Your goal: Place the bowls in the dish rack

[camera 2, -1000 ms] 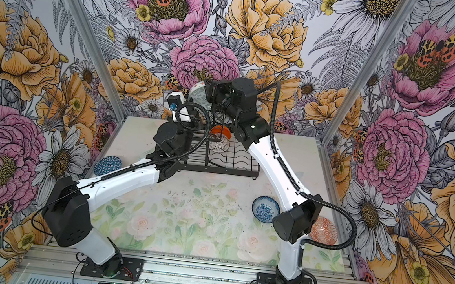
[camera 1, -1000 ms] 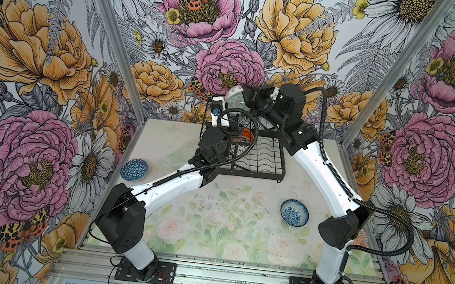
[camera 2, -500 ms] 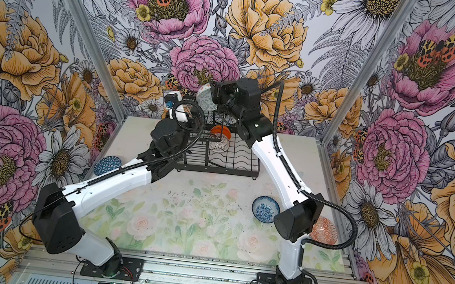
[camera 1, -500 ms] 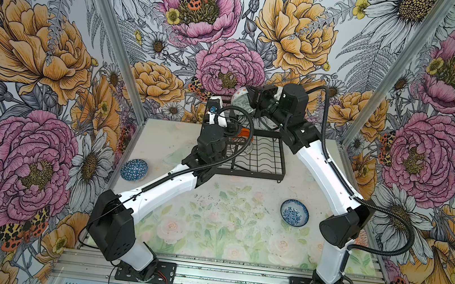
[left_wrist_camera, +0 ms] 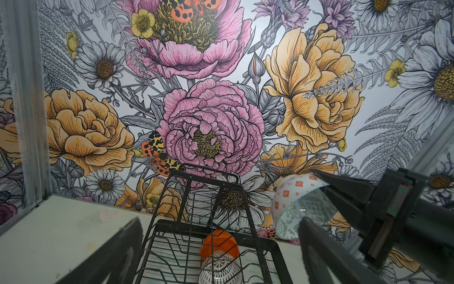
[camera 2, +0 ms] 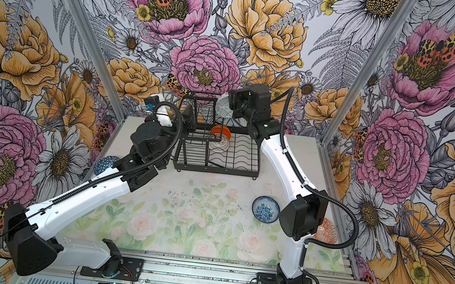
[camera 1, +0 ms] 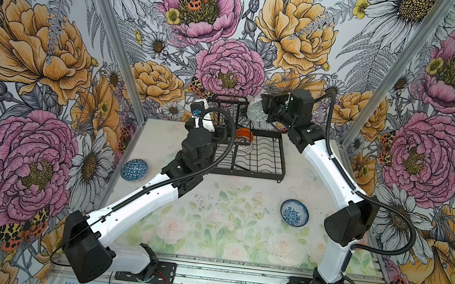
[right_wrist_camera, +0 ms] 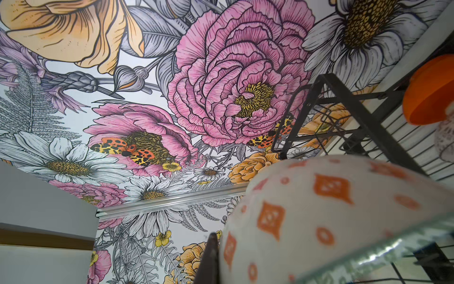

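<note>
The black wire dish rack (camera 1: 259, 164) (camera 2: 235, 161) stands at the back of the table. An orange bowl (camera 1: 244, 134) (left_wrist_camera: 218, 242) and a white bowl with black lattice (camera 1: 244, 148) (left_wrist_camera: 219, 270) stand on edge in its slots. My right gripper (camera 1: 267, 109) (left_wrist_camera: 326, 189) is shut on the rim of a white bowl with orange marks and a grey-green inside (camera 1: 257, 109) (right_wrist_camera: 319, 221), held in the air above the rack's back edge. My left gripper (left_wrist_camera: 221, 221) (camera 2: 186, 118) is open and empty, beside the rack's raised tier (left_wrist_camera: 204, 186).
A blue geometric bowl (camera 1: 134, 169) sits on the table at the left wall. A blue-white floral bowl (camera 1: 294, 213) lies front right, near the right arm's elbow. Behind that elbow a red-orange patterned bowl (camera 2: 326, 230) shows partly. Flowered walls close in three sides.
My left gripper has gone from shut to wide open and drawn away to the left and slightly toward the front. The right gripper has shifted slightly right with its bowl.
</note>
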